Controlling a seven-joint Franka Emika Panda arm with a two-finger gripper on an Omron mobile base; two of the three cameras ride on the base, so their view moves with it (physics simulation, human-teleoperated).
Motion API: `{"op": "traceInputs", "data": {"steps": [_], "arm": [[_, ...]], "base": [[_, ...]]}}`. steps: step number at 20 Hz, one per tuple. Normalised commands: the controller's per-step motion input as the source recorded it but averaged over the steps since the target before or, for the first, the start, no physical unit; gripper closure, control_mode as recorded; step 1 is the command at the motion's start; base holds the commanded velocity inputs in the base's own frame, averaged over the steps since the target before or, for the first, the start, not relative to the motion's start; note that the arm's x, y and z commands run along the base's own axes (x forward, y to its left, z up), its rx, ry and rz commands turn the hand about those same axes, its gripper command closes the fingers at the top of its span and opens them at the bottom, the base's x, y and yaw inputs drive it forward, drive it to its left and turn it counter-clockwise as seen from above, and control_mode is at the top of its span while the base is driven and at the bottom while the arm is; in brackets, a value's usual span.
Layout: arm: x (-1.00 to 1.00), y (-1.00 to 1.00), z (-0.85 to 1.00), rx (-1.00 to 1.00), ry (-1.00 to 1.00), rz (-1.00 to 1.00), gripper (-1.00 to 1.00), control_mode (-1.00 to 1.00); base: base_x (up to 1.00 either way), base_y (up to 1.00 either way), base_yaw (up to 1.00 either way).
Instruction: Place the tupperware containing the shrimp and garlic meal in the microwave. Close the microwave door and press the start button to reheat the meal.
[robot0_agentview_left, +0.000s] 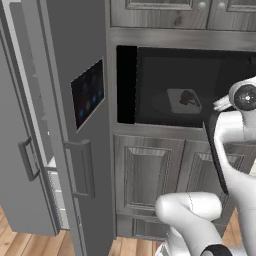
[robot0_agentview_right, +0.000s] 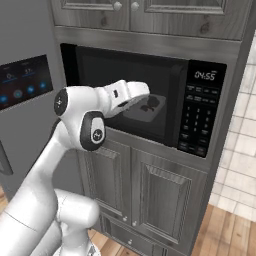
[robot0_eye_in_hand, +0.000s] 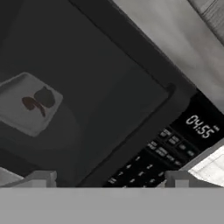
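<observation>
room: grey wood cabinets (robot0_agentview_right: 150, 195), fridge (robot0_agentview_left: 65, 150) left of microwave (robot0_agentview_right: 150, 100)
door: microwave door (robot0_agentview_right: 125, 95) shut
tupperware (robot0_eye_in_hand: 28, 103): you saw it inside, behind glass
fingers (robot0_eye_in_hand: 41, 178): empty; spread unclear

The one thing that can be read is the clock on the built-in black-fronted microwave (robot0_agentview_right: 145, 100): pale digits "04:55" glow on the small dark display (robot0_agentview_right: 205, 75) at the top of its black control panel (robot0_agentview_right: 199, 112), to the right of the dark glass. From the hand camera the same "04:55" (robot0_eye_in_hand: 199, 126) shows tilted, above the rows of small keypad buttons (robot0_eye_in_hand: 164, 148). Those buttons carry tiny pale marks, too small to make out. The dark touch panel on the tall grey fridge (robot0_agentview_right: 24, 81) shows blue round icons and faint light strokes, none of them legible as words or numbers.
</observation>
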Motion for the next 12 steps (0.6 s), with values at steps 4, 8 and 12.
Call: {"op": "traceInputs", "data": {"steps": [4,8,12], "arm": [[-0.64,-0.13,0.00,0.82,-0.14,-0.23,-1.00,-1.00],[-0.27,-0.44,-0.19,0.83,-0.44,-0.20,-1.00,-1.00],[-0.17,-0.64,-0.68,0.67,-0.52,-0.20,-1.00,-1.00]], "base": [[0.00,0.00,0.00],[0.00,0.00,0.00],[0.00,0.00,0.00]]}}
